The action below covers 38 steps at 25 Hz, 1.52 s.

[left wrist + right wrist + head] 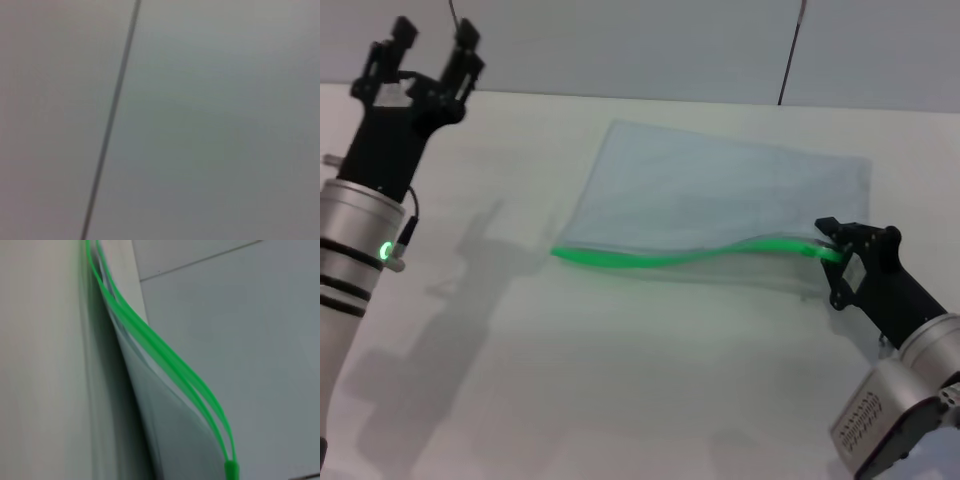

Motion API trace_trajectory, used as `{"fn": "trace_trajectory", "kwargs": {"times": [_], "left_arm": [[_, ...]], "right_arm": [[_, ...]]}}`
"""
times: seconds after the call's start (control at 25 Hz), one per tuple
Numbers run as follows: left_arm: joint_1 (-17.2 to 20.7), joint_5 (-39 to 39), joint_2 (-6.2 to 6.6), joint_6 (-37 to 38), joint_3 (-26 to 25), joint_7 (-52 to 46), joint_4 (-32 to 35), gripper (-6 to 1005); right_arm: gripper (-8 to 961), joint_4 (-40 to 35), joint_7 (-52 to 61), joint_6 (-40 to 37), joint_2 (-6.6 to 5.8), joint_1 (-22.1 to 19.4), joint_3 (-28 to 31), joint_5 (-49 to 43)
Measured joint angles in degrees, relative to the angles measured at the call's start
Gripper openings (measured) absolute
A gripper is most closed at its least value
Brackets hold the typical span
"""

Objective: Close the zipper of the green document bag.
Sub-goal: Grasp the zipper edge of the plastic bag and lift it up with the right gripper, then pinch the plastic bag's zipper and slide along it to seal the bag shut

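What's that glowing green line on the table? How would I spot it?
On the white table lies a pale blue-grey document bag. Along its near edge runs the zipper, a wavy bright green strip whose right end meets the right gripper. It is the only vivid colour there.

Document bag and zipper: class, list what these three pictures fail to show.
- Slider tab of the zipper: head view, hidden behind the right gripper; right wrist view, cut off by the edge.
- Right gripper's grip: fingers not in the right wrist view.
- Document bag contents: translucent, unreadable.
- Left wrist view: only blurred wall; left gripper raised, away from the bag.
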Motion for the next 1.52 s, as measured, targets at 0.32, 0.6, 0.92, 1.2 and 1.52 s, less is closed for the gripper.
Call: {"fn": "trace_trajectory", "kwargs": {"times": [0.32, 0.6, 0.92, 1.2, 1.52], "left_arm": [[-3.5, 11.4, 0.03, -7.0, 0.1, 5.3, 1.3, 768], [-4.6, 19.6, -0.24, -10.6, 0.2, 13.1, 0.8, 768], [-7.8, 23.6, -0.31, -14.9, 8.6, 21.3, -2.4, 768], [-8.8, 24.2, -0.37, -19.9, 10.3, 33.1, -6.4, 768], [-9.1, 23.9, -0.58, -21.5, 9.9, 41.1, -8.0, 768]], "right_arm": [[47, -1.7, 0.3, 0.9, -0.03, 2.5, -0.2, 0.2], [48, -2.6, 0.3, 2.5, -0.2, 3.6, -0.3, -0.1], [47, -3.0, 0.3, 3.4, -0.21, 4.8, -0.3, 0.1], [47, -3.9, 0.3, 3.8, -0.21, 5.4, -0.5, -0.2], [47, -4.5, 0.3, 3.9, -0.21, 5.6, -1.1, -0.2]]}}
